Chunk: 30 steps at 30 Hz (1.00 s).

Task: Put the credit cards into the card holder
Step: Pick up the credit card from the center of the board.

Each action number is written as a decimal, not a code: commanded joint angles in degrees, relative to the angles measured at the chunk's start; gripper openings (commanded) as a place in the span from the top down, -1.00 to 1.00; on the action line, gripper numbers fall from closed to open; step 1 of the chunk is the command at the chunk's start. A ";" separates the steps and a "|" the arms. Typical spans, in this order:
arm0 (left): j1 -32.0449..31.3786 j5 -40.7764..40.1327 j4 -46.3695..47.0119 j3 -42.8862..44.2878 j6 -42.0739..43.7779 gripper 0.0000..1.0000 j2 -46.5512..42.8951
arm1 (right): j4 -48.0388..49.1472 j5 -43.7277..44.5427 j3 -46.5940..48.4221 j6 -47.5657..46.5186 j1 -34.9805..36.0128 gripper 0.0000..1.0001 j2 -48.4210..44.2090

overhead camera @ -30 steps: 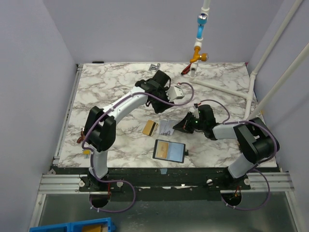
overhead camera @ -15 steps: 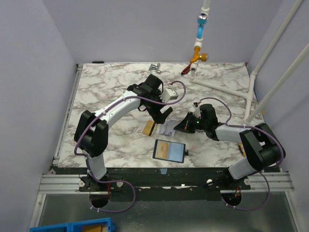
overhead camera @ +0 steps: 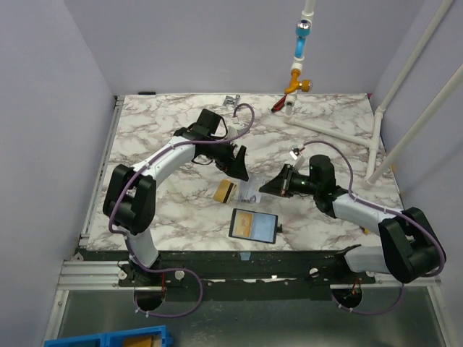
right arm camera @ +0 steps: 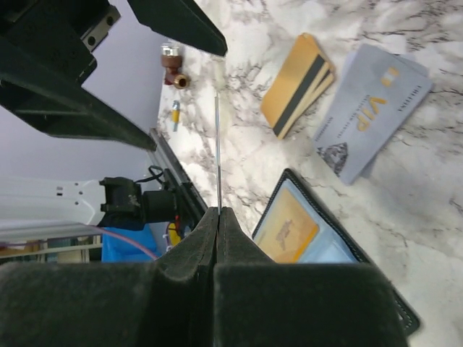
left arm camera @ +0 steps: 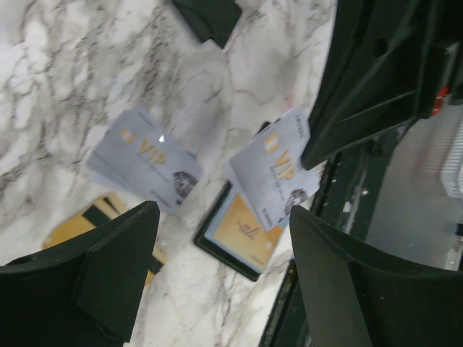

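Since a second ago the left arm has swung its elbow out to the left and brought the left gripper (overhead camera: 237,166) a little up and across, so that it now hangs just over the loose cards. The right arm has stretched out lower, while its gripper has risen.

The right gripper (right arm camera: 218,213) is pinched closed on a grey card (left arm camera: 278,177), which its own camera sees only edge-on as a thin line. This card is in the air, near the open card holder (overhead camera: 270,227) but not touching it. The holder lies flat at the near edge of the table, and one gold card (right arm camera: 287,225) already sits inside it. Another grey card (right arm camera: 369,108) and a gold card with a dark stripe (right arm camera: 296,83) lie on the marble just beyond the holder. The left gripper has its fingers spread wide, with nothing between them.

I judge that the step in hand is passing the held grey card to the left gripper. The next move probably calls for closing the left gripper on the card and letting go with the right.
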 commanded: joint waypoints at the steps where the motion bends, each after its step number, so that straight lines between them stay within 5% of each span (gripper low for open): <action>1: -0.51 12.42 5.47 -2.76 -7.08 -0.50 -3.61 | 4.34 -4.86 -0.72 2.00 0.10 0.99 -1.60; 19: -0.44 22.42 11.00 -7.48 -13.28 -0.23 -3.14 | 9.52 -4.95 1.56 4.29 0.16 0.99 -1.10; 21: -0.43 23.71 11.64 -7.62 -13.85 -0.06 -3.16 | 10.24 -5.16 1.88 4.72 0.15 0.99 -0.17; 24: -0.43 27.15 12.83 -7.61 -15.26 0.44 -2.74 | 8.73 -4.58 2.85 3.80 0.14 0.99 0.46; 30: -0.44 28.06 12.43 -6.86 -15.50 0.67 -2.47 | 9.15 -5.85 4.14 4.19 0.15 0.82 0.84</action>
